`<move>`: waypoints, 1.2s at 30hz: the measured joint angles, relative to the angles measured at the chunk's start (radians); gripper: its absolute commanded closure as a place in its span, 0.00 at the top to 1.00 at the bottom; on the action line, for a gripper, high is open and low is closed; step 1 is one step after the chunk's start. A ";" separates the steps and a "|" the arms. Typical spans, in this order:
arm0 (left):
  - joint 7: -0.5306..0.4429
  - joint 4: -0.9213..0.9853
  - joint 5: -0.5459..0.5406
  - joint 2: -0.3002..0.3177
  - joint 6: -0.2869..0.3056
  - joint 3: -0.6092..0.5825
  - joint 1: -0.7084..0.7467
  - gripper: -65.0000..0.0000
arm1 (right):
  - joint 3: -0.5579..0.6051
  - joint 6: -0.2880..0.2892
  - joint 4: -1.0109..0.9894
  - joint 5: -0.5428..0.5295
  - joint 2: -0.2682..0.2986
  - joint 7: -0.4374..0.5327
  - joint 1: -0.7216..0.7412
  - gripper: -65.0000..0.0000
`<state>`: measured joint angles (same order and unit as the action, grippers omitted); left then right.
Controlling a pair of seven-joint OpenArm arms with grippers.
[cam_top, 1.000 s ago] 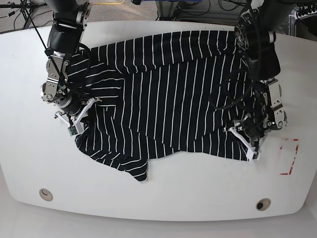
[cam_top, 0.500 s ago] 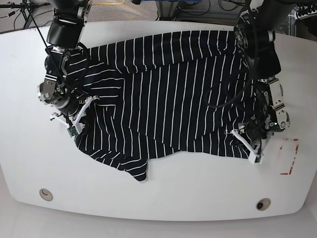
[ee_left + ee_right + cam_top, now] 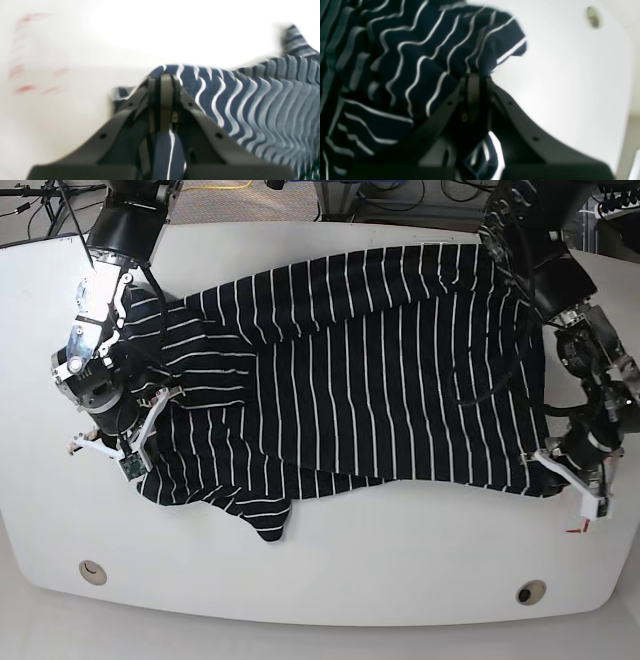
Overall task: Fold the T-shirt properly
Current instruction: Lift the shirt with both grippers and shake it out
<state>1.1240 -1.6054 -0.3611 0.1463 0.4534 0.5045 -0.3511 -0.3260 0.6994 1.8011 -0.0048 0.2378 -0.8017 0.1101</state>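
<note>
Left gripper [image 3: 163,77] clamped on the T-shirt [image 3: 350,370] hem; right gripper [image 3: 473,76] pinching its opposite edge, cloth bunched between closed jaws. Only the base view shows the garment stretched between both across the white table [image 3: 400,580], beside red markings [image 3: 22,75].
</note>
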 measured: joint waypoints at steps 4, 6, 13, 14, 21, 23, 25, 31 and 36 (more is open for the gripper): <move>0.013 -0.053 -0.098 0.034 0.000 0.038 -0.004 0.00 | 0.001 0.000 0.063 -0.003 0.003 -0.033 0.014 0.00; 0.022 -0.066 -0.135 0.043 -0.001 0.046 -0.009 0.00 | 0.001 0.000 0.077 -0.002 0.003 -0.047 0.026 0.00; 0.081 -0.124 -0.180 0.062 0.000 0.071 -0.039 0.00 | 0.000 0.001 0.089 0.000 0.009 -0.098 0.101 0.00; 0.098 -0.135 -0.177 0.066 -0.002 0.071 -0.055 0.00 | 0.003 0.001 0.089 -0.002 0.016 -0.100 0.116 0.00; 0.084 -0.166 -0.187 0.085 -0.001 0.068 -0.194 0.00 | 0.009 0.004 0.081 0.001 0.051 -0.099 0.263 0.00; 0.089 -0.166 -0.187 0.096 0.000 0.061 -0.236 0.00 | 0.009 0.004 0.062 0.000 0.055 -0.097 0.318 0.00; 0.091 -0.166 -0.189 0.108 0.003 0.059 -0.283 0.00 | 0.009 0.006 0.033 0.000 0.055 -0.101 0.373 0.00; 0.093 -0.166 -0.121 0.145 -0.002 0.016 -0.456 0.00 | 0.070 0.004 -0.047 0.000 0.105 -0.098 0.541 0.00; 0.090 -0.151 -0.092 0.160 0.001 -0.030 -0.627 0.00 | 0.174 0.008 -0.122 -0.006 0.165 -0.101 0.713 0.00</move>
<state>1.2140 -1.7561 -0.4534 0.3061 0.4545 0.4747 -0.9779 -0.1520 0.7074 1.6794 -0.0113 0.4030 -0.9031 0.8234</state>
